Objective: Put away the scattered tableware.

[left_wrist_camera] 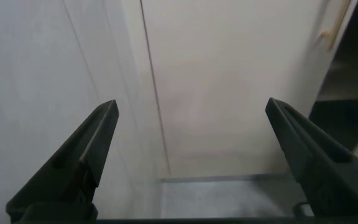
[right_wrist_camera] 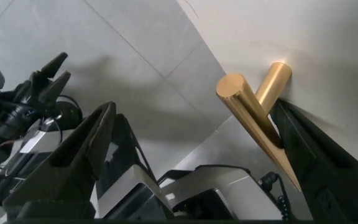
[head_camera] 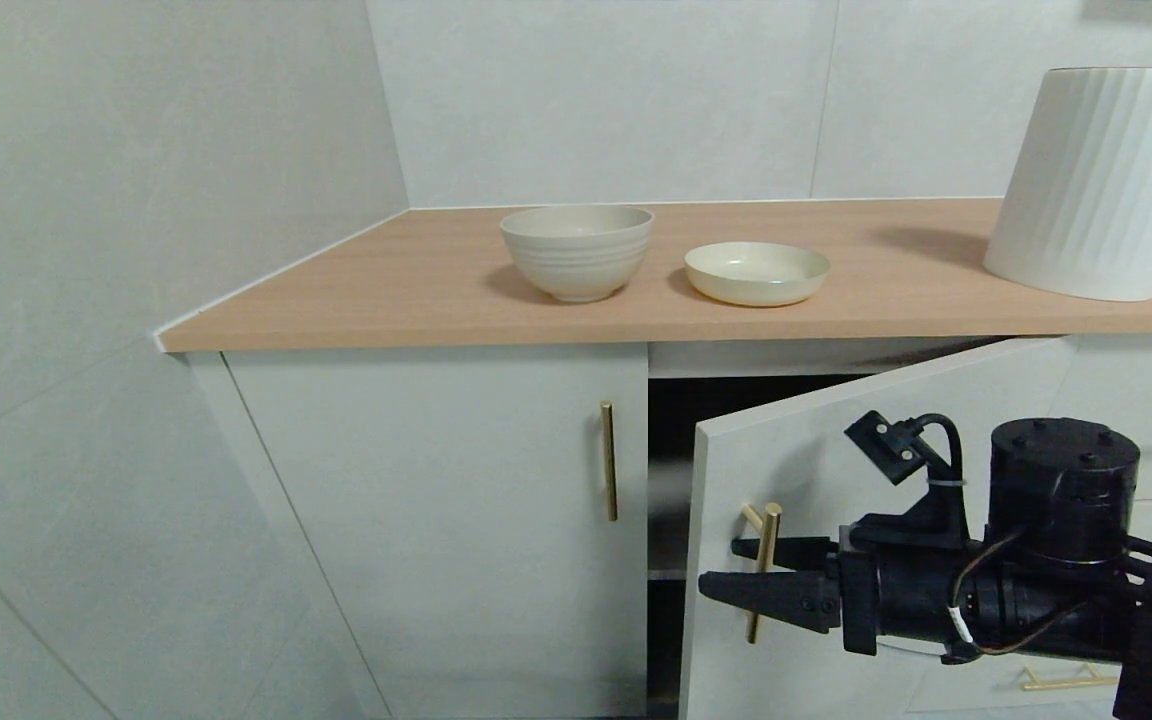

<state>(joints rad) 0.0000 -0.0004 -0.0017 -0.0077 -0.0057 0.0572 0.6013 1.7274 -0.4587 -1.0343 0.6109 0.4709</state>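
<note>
A cream ribbed bowl [head_camera: 576, 250] and a shallow cream plate [head_camera: 756, 272] stand side by side on the wooden countertop [head_camera: 356, 290]. Below them the right cabinet door [head_camera: 836, 450] hangs partly ajar. My right gripper [head_camera: 748, 568] is at that door's brass handle [head_camera: 772, 520], open, with one finger on each side of the bar. In the right wrist view the handle [right_wrist_camera: 253, 118] lies close against one finger, inside the wide gap of the right gripper [right_wrist_camera: 191, 124]. My left gripper [left_wrist_camera: 191, 106] is open and holds nothing, low in front of the shut left door [left_wrist_camera: 229, 81].
A tall white ribbed container [head_camera: 1101, 180] stands at the counter's right end. The left door [head_camera: 436, 500] is shut, with a brass handle [head_camera: 609, 460]. Through the gap the dark cabinet interior [head_camera: 671, 480] shows a shelf. A tiled wall [head_camera: 86, 300] closes off the left side.
</note>
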